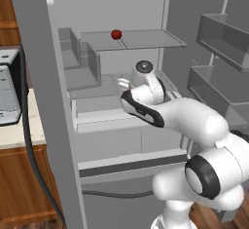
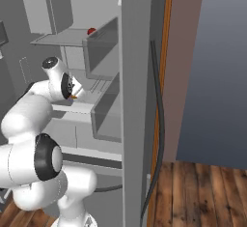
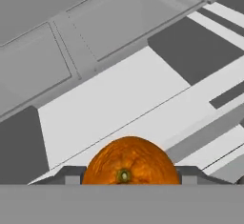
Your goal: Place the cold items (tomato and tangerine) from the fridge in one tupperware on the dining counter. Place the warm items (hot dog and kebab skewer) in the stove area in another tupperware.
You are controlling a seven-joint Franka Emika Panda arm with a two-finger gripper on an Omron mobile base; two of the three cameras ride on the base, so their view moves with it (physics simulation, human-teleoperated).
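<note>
Hand view puts the tangerine (image 3: 129, 163) right at the bottom edge, seated between the two dark finger tips of the end effector (image 3: 128, 176), which look closed against its sides; the fruit appears gripped rather than merely neared. Behind it run the pale inner shelves of the fridge (image 1: 146, 9), so the hand is inside the cabinet at the middle shelf level. From the right base view a speck of orange shows at the end effector (image 2: 73, 95), just past the white wrist. The tomato (image 1: 116, 34) sits on the upper glass shelf (image 1: 141, 40), well apart from the hand and above it.

The step in hand reads as carrying the tangerine out of the fridge. To do it well, I would keep the grip steady, since a smooth round fruit can roll out of flat pads, and draw straight back along the shelf before lifting. The upper shelf and the door bins (image 1: 221, 35) stand close by, so the elbow needs a clear path out.
</note>
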